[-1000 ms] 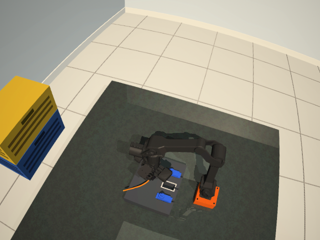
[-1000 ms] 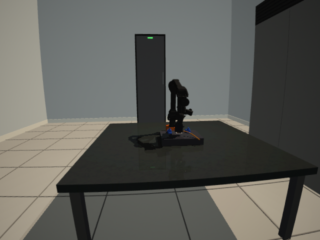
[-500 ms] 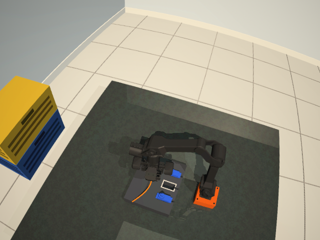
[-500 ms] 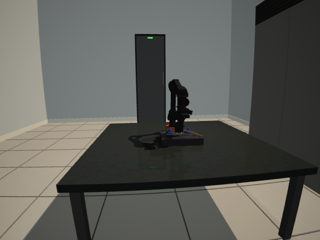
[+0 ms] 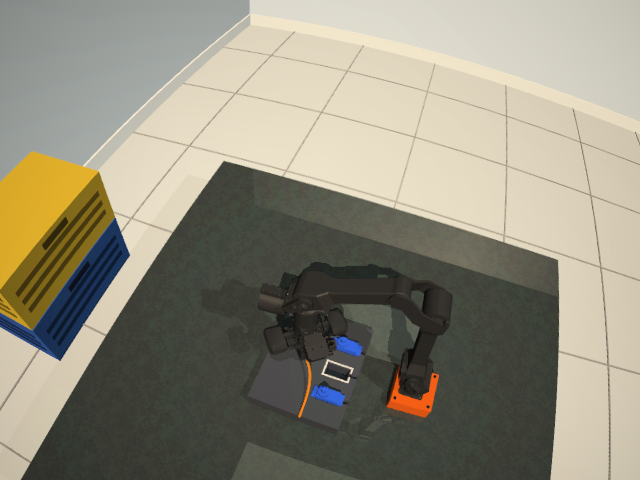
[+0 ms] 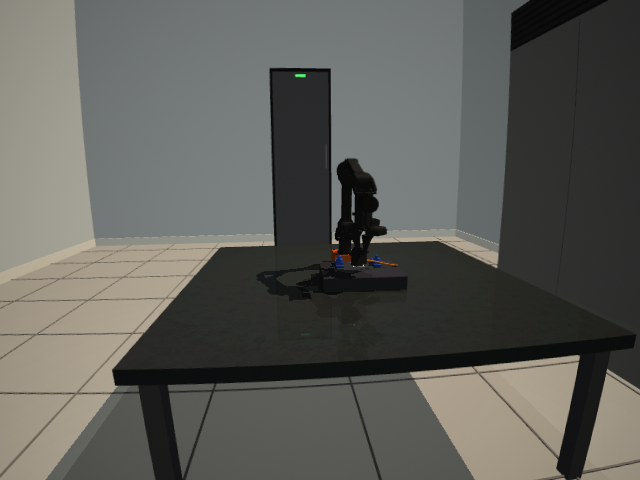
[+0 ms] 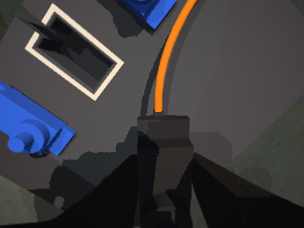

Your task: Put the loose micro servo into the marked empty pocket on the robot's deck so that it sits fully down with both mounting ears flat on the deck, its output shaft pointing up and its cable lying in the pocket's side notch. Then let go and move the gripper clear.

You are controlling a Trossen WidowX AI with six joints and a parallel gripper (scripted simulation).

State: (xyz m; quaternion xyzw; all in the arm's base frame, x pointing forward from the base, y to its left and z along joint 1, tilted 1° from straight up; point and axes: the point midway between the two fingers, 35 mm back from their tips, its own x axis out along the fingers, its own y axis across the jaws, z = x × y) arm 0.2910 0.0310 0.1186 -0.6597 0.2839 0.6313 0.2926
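Note:
My gripper [image 5: 312, 355] [image 6: 358, 261] [image 7: 163, 161] is shut on the loose micro servo [image 7: 163, 134], a dark block between the fingers. Its orange cable [image 5: 310, 384] [image 6: 383, 262] [image 7: 161, 78] leaves the end facing up in the wrist view and curves over the deck [image 5: 279, 377] [image 6: 367, 283] [image 7: 252, 81]. The gripper is low over the deck, beside the pocket. The white outline [image 5: 340, 364] [image 7: 107, 79] marks the empty pocket, which lies up and left of the servo in the wrist view, turned at an angle to it. The servo's output shaft and ears cannot be made out.
Two blue servos sit in the deck on either side of the pocket: one [image 5: 350, 346] [image 7: 40, 119] close to the gripper, the other [image 5: 329, 395] [image 7: 149, 11] near the cable. The arm's orange base [image 5: 413, 405] stands beside the deck.

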